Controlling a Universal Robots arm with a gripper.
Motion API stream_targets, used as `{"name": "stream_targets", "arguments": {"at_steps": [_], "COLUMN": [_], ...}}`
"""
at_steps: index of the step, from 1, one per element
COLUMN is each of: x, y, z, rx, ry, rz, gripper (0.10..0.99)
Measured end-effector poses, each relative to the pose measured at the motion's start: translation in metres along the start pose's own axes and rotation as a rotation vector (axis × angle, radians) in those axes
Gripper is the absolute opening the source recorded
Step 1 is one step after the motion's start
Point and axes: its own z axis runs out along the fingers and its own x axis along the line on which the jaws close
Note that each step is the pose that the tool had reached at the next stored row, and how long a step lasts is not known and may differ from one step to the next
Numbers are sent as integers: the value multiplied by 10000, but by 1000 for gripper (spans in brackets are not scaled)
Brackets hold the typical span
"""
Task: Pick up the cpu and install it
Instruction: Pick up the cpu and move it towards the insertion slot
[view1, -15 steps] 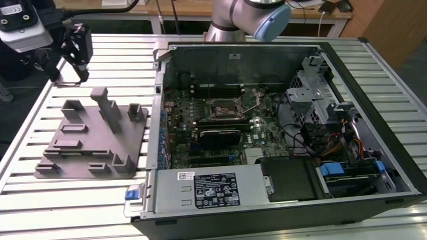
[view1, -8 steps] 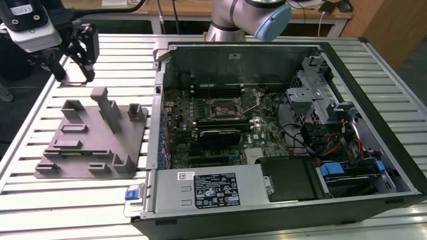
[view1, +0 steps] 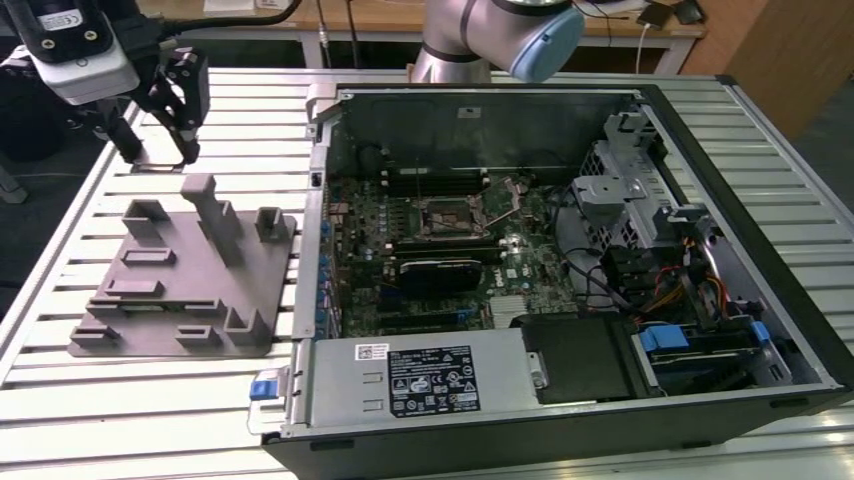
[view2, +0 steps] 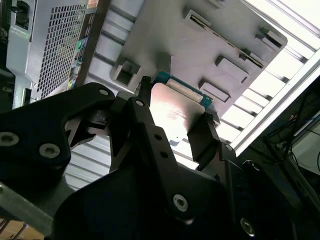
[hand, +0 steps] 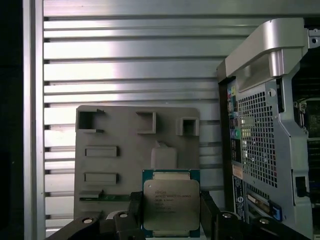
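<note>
in the exterior view the gripper (view1: 171, 105) hangs over the slatted table (view1: 134, 400), beyond the grey fixture block (view1: 187, 290). the black socket (view1: 447, 215) in the open computer case (view1: 601, 432) lies well apart from it, toward the exterior view's right. in the second wrist view the fingers (view2: 202, 137) clamp narrowly on two opposite edges of the cpu (view2: 175, 112). in the first wrist view the chip is held flat above the fixture, with the case wall beside it.

Shiny metal-topped cpu (hand: 171, 202), matt grey plastic fixture block (hand: 125, 165), ribbed metal table (hand: 125, 65)
</note>
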Motion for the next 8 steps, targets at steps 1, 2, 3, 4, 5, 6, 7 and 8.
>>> {"name": "stream_targets", "arguments": {"at_steps": [1,2,3,4,5,6,7,8], "x": [-31,-46,-63,-78,-93,-109,-124,-140], "y": [1,2,3,3,4,5,6,6], "z": [2,2,2,3,3,4,5,5], "rx": [-1,0,0,0,0,-1,-1,-1], "ry": [-1,0,0,-1,0,0,-1,-1], "rz": [0,0,0,0,0,-1,-1,-1], "gripper": [541,541,541,541,541,541,541,541]}}
